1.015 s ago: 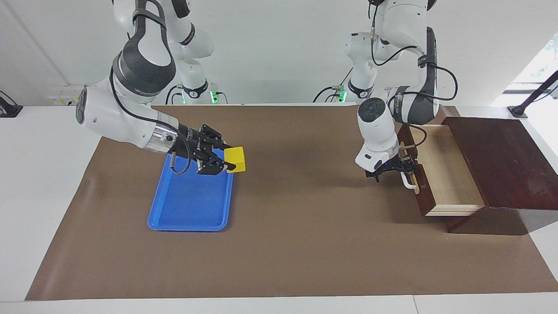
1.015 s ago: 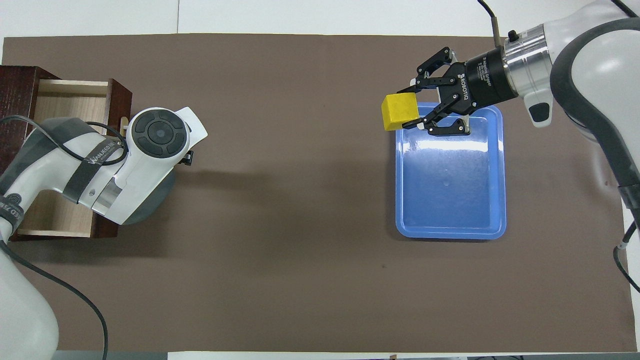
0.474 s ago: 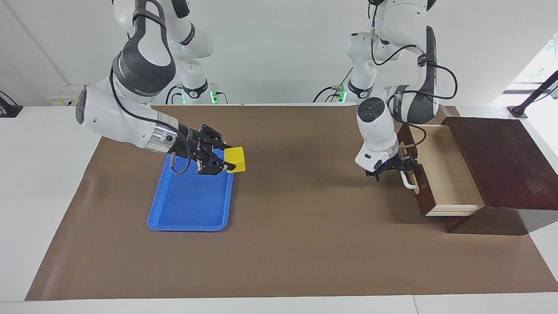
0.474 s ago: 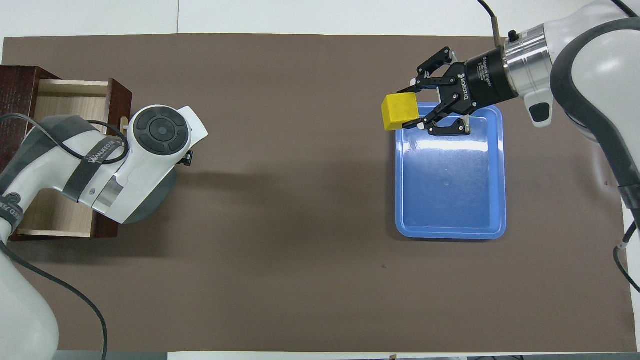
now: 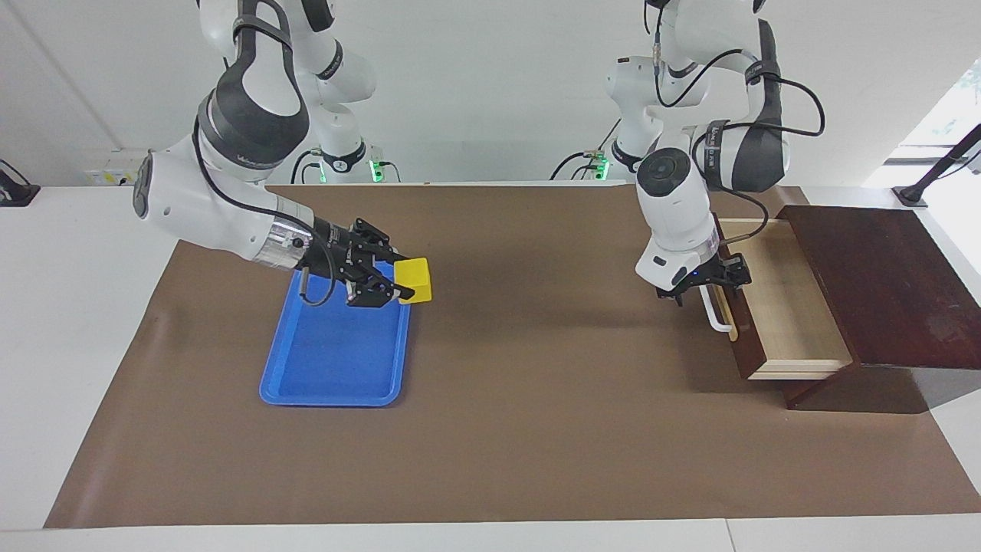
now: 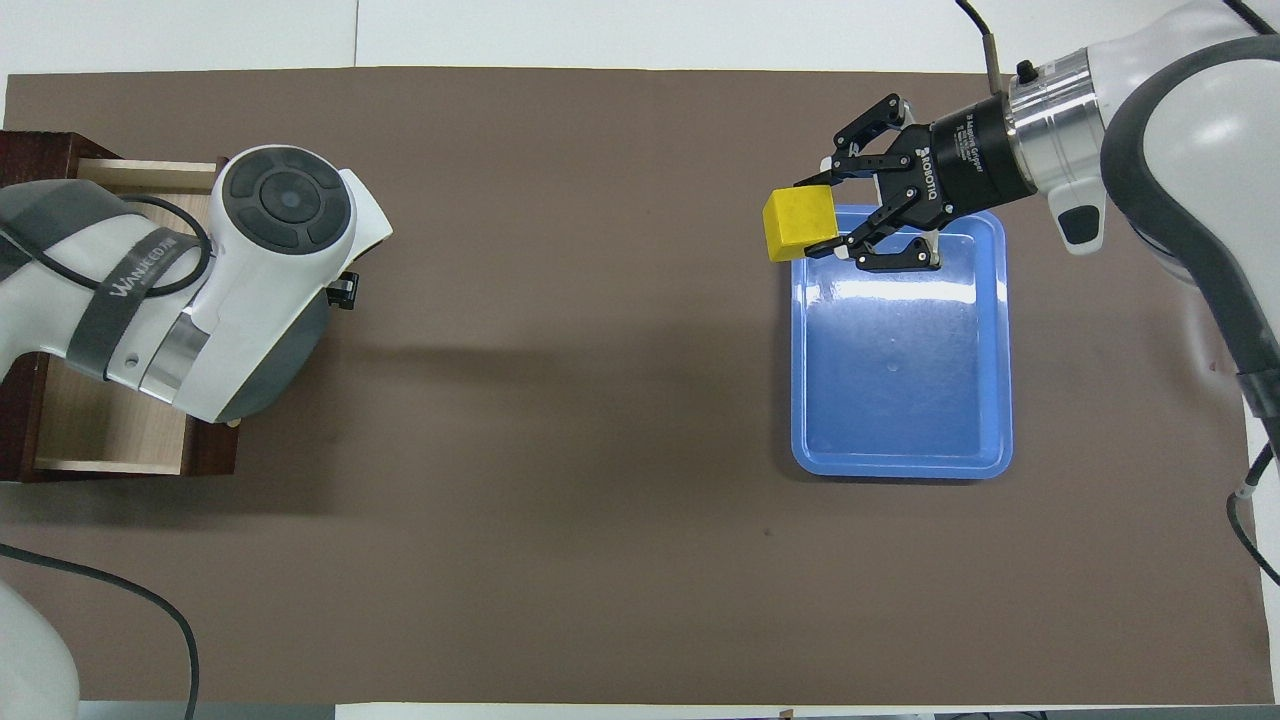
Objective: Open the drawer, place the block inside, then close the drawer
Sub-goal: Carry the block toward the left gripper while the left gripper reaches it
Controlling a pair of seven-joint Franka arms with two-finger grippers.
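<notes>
My right gripper (image 5: 404, 277) is shut on the yellow block (image 5: 415, 280) and holds it in the air over the corner of the blue tray (image 5: 337, 360) farthest from the robots. The block also shows in the overhead view (image 6: 800, 222). The drawer (image 5: 782, 307) stands pulled open at the left arm's end of the table, its pale wood interior bare. Its white bar handle (image 5: 718, 318) is free. My left gripper (image 5: 703, 287) hangs just above the drawer front and the handle. In the overhead view the left arm covers much of the drawer (image 6: 110, 440).
The dark reddish-brown cabinet (image 5: 881, 284) that holds the drawer sits at the table's edge. The blue tray (image 6: 900, 400) has nothing in it. Brown mat (image 5: 536, 383) covers the table between tray and drawer.
My left gripper has risen off the handle and moved a little toward the drawer. The drawer stays open. My right gripper and the block have not moved.
</notes>
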